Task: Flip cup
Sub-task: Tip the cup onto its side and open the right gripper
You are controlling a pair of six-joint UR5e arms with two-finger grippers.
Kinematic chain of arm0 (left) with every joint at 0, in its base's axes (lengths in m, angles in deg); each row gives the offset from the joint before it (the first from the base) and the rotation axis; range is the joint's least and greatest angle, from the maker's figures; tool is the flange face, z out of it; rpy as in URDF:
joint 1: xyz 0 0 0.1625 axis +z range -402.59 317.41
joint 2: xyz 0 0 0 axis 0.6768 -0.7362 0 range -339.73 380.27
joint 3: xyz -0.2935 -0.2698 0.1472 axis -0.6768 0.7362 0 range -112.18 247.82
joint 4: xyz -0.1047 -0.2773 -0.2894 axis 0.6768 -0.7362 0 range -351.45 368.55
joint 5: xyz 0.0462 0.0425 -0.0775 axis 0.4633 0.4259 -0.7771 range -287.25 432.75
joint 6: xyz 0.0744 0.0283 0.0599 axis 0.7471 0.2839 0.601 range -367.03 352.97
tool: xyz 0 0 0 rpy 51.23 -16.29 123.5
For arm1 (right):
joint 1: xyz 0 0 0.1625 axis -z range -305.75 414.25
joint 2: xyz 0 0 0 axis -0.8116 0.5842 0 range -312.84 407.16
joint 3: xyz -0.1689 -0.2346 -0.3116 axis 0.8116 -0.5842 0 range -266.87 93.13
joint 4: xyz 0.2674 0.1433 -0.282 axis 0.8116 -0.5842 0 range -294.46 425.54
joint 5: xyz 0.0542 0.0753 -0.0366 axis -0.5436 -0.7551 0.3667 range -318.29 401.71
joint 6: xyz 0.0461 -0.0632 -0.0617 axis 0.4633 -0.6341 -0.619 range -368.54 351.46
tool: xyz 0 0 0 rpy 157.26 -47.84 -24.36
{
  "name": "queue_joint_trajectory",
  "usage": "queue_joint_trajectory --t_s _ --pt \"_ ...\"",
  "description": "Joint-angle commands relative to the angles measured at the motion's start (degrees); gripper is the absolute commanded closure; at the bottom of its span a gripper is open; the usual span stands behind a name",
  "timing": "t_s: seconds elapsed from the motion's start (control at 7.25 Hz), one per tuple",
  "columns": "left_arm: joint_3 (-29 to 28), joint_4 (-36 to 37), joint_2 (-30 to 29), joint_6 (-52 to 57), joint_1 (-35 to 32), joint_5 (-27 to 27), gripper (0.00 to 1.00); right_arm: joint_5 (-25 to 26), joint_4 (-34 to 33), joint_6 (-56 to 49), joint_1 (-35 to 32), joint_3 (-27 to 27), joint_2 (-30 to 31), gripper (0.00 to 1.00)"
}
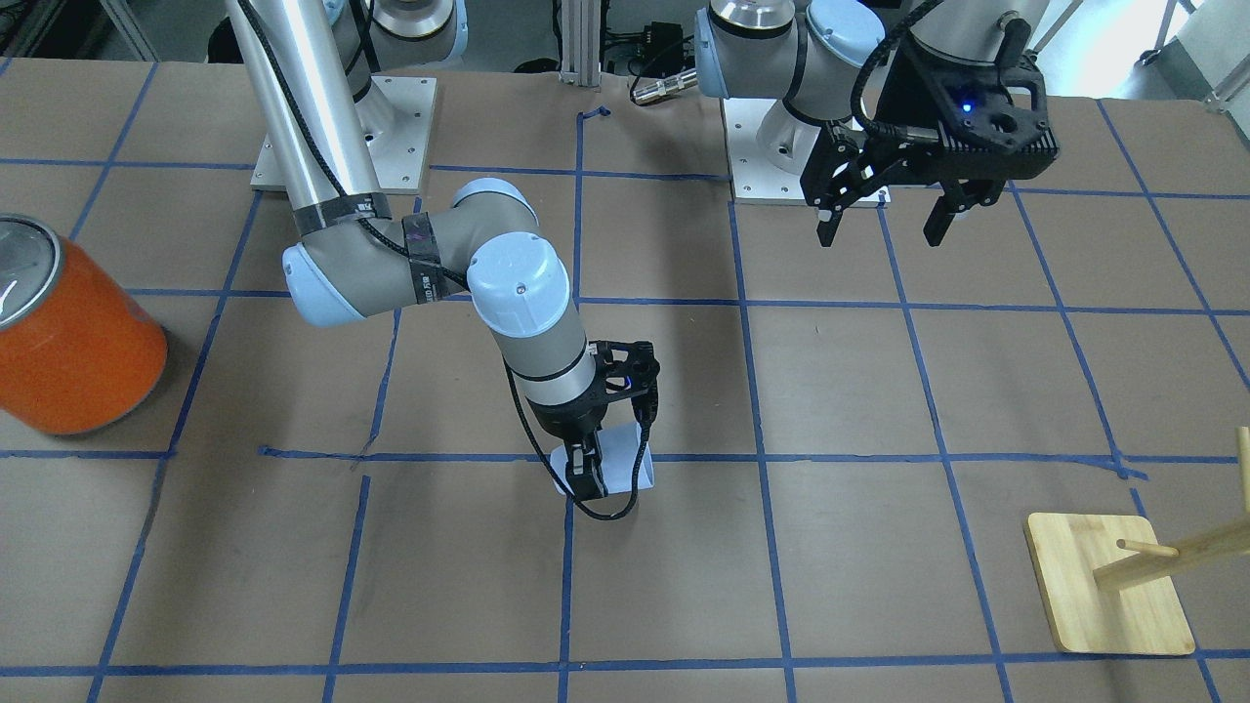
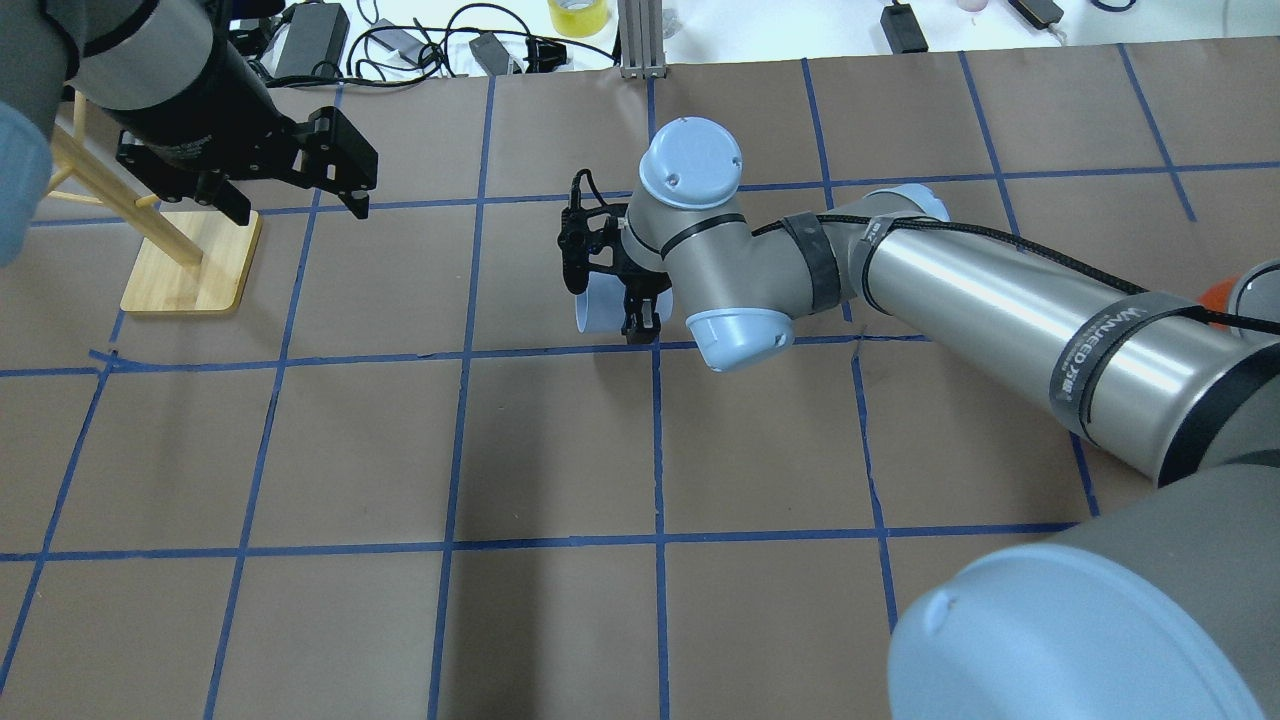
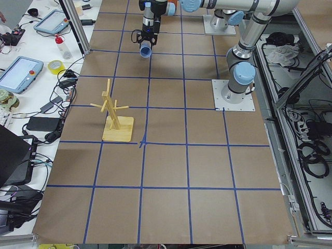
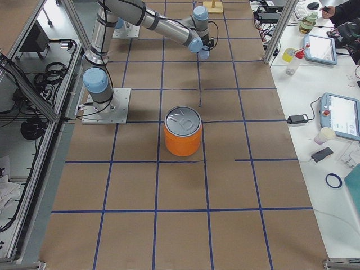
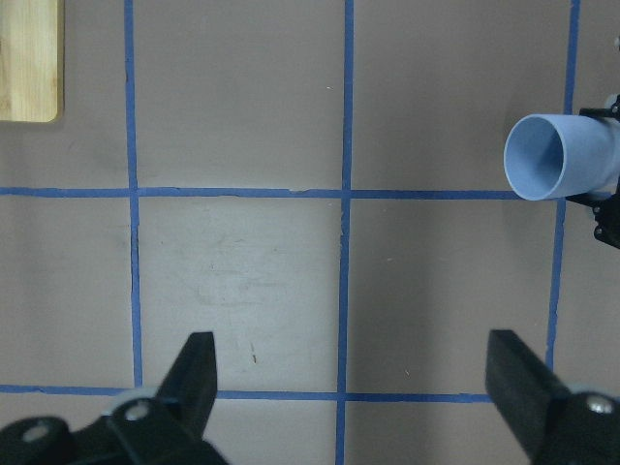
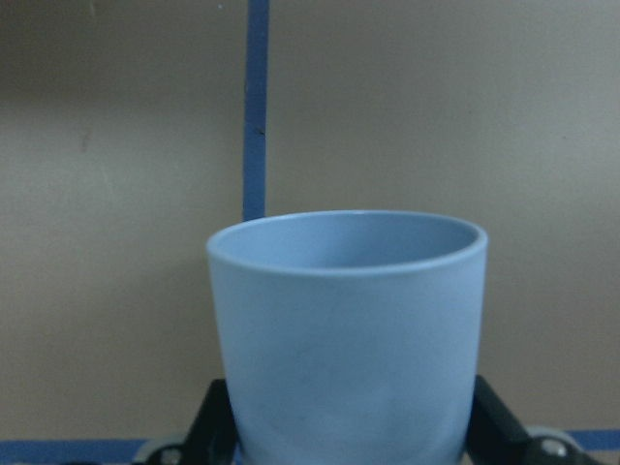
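Note:
The pale lavender-blue cup (image 1: 625,471) is held on its side by my right gripper (image 1: 615,459), low over the table near its middle. In the overhead view the cup (image 2: 597,308) has its open rim turned to the view's left, and the right gripper (image 2: 607,300) is shut across its body. The right wrist view shows the cup (image 6: 349,329) between the two fingers (image 6: 208,426). The left wrist view shows the cup (image 5: 560,155) at the right edge with its mouth open. My left gripper (image 2: 340,185) is open and empty, high above the table and far from the cup.
A large orange can (image 1: 68,332) with a silver top stands on the robot's right side. A wooden peg stand (image 2: 190,260) on a square base stands on its left side, off to one side of the left gripper. Blue tape lines cross the brown table (image 2: 560,450).

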Motion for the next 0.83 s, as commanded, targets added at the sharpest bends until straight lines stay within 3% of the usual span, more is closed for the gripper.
queue_joint_trajectory --t_s 0.0,0.28,0.55,0.69 --pt "0.03 -0.01 0.0 0.0 0.0 0.05 0.0 -1.73 0.08 -0.13 -0.01 0.67 -0.79 0.53" --pt "0.03 -0.01 0.0 0.0 0.0 0.05 0.0 -0.77 0.26 0.13 -0.01 0.76 -0.88 0.0" --pt "0.11 -0.01 0.0 0.0 0.0 -0.04 0.0 -0.59 0.52 1.63 0.16 0.94 2.0 0.0" --pt "0.03 -0.01 0.0 0.0 0.0 0.05 0.0 -0.68 3.66 1.89 0.95 1.89 5.16 0.0"
